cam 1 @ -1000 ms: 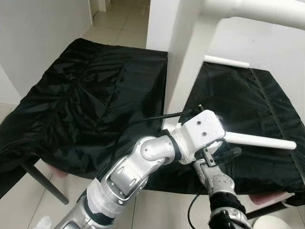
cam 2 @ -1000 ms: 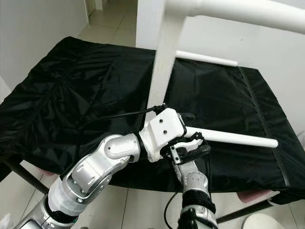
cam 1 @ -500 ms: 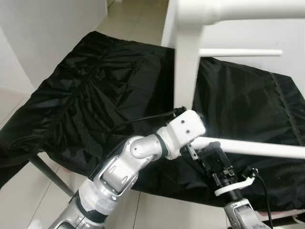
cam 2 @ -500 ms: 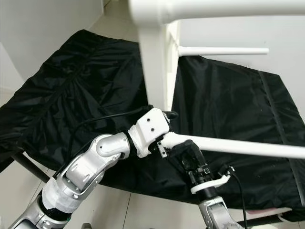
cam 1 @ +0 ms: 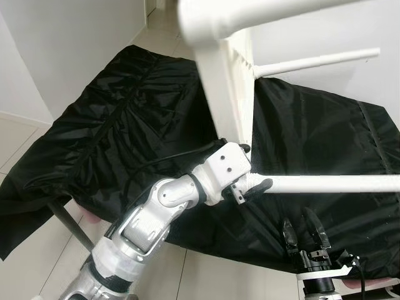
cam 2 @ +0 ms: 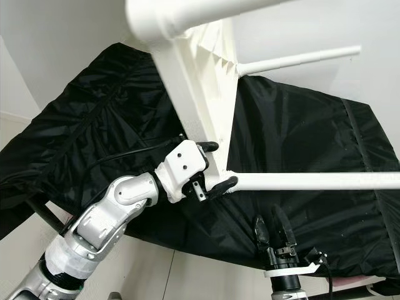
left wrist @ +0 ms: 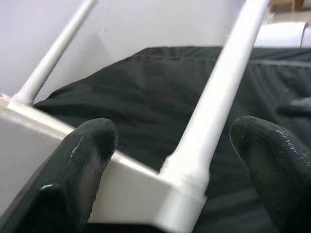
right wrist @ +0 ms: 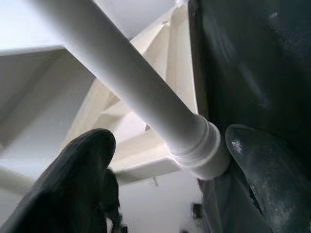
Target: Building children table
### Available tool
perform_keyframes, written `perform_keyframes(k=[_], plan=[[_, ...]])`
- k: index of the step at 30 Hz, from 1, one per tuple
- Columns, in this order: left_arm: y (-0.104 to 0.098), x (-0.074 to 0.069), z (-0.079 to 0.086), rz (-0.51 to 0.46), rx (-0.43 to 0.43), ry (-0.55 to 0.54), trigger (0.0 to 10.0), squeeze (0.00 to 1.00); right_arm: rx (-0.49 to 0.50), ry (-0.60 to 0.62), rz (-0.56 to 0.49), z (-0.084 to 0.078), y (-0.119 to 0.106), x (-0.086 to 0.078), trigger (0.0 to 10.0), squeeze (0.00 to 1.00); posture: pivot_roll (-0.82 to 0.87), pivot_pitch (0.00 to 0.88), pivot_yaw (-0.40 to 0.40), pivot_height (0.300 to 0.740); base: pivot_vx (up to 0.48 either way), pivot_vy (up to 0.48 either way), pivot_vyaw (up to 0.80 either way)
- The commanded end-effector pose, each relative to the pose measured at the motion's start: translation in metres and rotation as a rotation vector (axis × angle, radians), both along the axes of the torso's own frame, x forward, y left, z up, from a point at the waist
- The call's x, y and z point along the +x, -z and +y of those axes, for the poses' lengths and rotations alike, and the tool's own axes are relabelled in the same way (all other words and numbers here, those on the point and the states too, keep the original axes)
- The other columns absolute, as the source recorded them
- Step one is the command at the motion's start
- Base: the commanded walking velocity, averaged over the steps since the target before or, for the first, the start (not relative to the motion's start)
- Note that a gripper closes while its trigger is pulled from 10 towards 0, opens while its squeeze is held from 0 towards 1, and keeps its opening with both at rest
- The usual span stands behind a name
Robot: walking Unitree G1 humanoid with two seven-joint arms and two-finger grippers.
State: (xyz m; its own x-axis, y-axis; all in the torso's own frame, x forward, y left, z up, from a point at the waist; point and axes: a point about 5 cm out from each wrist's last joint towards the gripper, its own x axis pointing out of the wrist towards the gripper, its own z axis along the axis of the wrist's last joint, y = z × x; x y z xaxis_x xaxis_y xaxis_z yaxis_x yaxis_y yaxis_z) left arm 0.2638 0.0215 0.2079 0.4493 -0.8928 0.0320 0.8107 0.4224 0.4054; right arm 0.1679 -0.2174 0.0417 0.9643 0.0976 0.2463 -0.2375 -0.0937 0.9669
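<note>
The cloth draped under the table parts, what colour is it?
Plain black, a crinkled sheet, seen best in the left eye view.

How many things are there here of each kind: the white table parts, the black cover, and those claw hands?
White legs: 3
White tabletop: 1
Black cloth: 1
Grippers: 2, the left gripper and the right gripper
Total: 7
</note>
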Motion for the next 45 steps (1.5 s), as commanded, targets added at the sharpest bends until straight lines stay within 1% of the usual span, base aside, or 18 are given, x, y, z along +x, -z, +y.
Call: perform_keyframes(k=[1, 3, 8, 14, 23, 27, 29, 31, 33, 35, 36, 37, 38, 39, 41, 42, 44, 45], plan=[[0.005, 0.004, 0.005, 0.01, 0.019, -0.025, 10.0, 0.0, -0.018, -0.001, 0.153, 0.001, 0.026, -0.02, 10.0, 0.0, 0.02, 0.101, -0.095, 0.74, 0.0, 0.0, 0.0], [0.007, 0.004, 0.008, 0.02, 0.015, -0.035, 10.0, 0.0, -0.086, -0.025, 0.111, 0.0, 0.023, -0.024, 10.0, 0.0, 0.02, 0.101, -0.094, 0.74, 0.0, 0.0, 0.0], [0.011, 0.0, 0.005, 0.029, -0.002, -0.038, 10.0, 0.0, -0.16, -0.046, 0.068, -0.006, 0.015, -0.023, 10.0, 0.0, 0.01, 0.1, -0.096, 0.74, 0.0, 0.0, 0.0], [0.011, 0.003, 0.006, 0.019, -0.009, -0.052, 10.0, 0.0, -0.192, -0.059, 0.071, -0.011, 0.016, -0.018, 10.0, 0.0, 0.02, 0.097, -0.107, 0.74, 0.0, 0.0, 0.0], [0.012, 0.005, 0.012, 0.018, -0.014, -0.068, 10.0, 0.0, -0.216, -0.071, 0.055, -0.009, 0.017, -0.018, 10.0, 0.0, 0.02, 0.102, -0.109, 0.74, 0.0, 0.0, 0.0], [0.013, 0.003, 0.014, 0.032, -0.018, -0.065, 10.0, 0.0, -0.307, -0.072, 0.042, -0.01, 0.008, -0.012, 10.0, 0.0, 0.02, 0.101, -0.109, 0.74, 0.0, 0.0, 0.0], [0.014, 0.002, 0.014, 0.038, -0.02, -0.063, 10.0, 0.0, -0.326, -0.074, 0.041, -0.011, 0.007, -0.011, 10.0, 0.0, 0.02, 0.101, -0.109, 0.74, 0.0, 0.0, 0.0], [0.012, 0.0, 0.017, 0.074, -0.05, -0.046, 10.0, 0.0, -0.364, -0.089, 0.015, -0.01, -0.001, -0.006, 10.0, 0.0, 0.02, 0.101, -0.109, 0.74, 0.0, 0.0, 0.0], [0.006, -0.002, 0.027, 0.133, -0.113, -0.026, 10.0, 0.36, -0.5, -0.159, -0.094, -0.004, -0.027, 0.005, 10.0, 0.0, 0.02, 0.092, -0.104, 0.74, 0.0, 0.0, 0.0], [0.003, -0.002, 0.032, 0.149, -0.135, -0.024, 10.0, 0.36, -0.56, -0.183, -0.145, -0.001, -0.039, 0.01, 10.0, 0.0, 0.01, 0.09, -0.106, 0.74, 0.0, 0.0, 0.0], [0.002, -0.002, 0.035, 0.155, -0.142, -0.023, 10.0, 0.87, -0.583, -0.199, -0.187, 0.002, -0.052, 0.014, 10.0, 0.0, 0.01, 0.089, -0.106, 0.74, 0.0, 0.0, 0.0], [0.001, -0.002, 0.038, 0.161, -0.147, -0.021, 10.0, 0.87, -0.598, -0.212, -0.217, 0.005, -0.061, 0.016, 10.0, 0.0, 0.01, 0.089, -0.106, 0.74, 0.0, 0.0, 0.0], [0.001, -0.002, 0.038, 0.161, -0.147, -0.021, 10.0, 0.87, -0.598, -0.212, -0.217, 0.005, -0.061, 0.016, 10.0, 0.0, 0.01, 0.089, -0.106, 0.74, 0.0, 0.0, 0.0], [-0.001, -0.003, 0.041, 0.176, -0.164, -0.017, 10.0, 1.0, -0.626, -0.228, -0.255, 0.008, -0.073, 0.018, 10.0, 0.0, 0.01, 0.086, -0.108, 0.74, 0.0, 0.0, 0.0], [-0.005, -0.005, 0.048, 0.193, -0.193, -0.014, 10.0, 1.0, -0.686, -0.242, -0.31, 0.01, -0.091, 0.022, 10.0, 0.0, 0.01, 0.081, -0.11, 0.74, 0.0, 0.0, 0.0], [-0.005, -0.005, 0.048, 0.193, -0.193, -0.014, 10.0, 1.0, -0.686, -0.242, -0.31, 0.01, -0.091, 0.022, 10.0, 0.0, 0.01, 0.081, -0.11, 0.74, 0.0, 0.0, 0.0], [-0.008, -0.004, 0.057, 0.21, -0.223, -0.043, 10.0, 1.0, -0.757, -0.212, -0.331, 0.005, -0.105, 0.032, 10.0, 0.0, 0.01, 0.077, -0.113, 0.74, 0.0, 0.0, 0.0], [-0.008, -0.004, 0.057, 0.21, -0.223, -0.043, 10.0, 1.0, -0.757, -0.212, -0.331, 0.005, -0.105, 0.032, 10.0, 0.0, 0.01, 0.077, -0.113, 0.74, 0.0, 0.0, 0.0]])
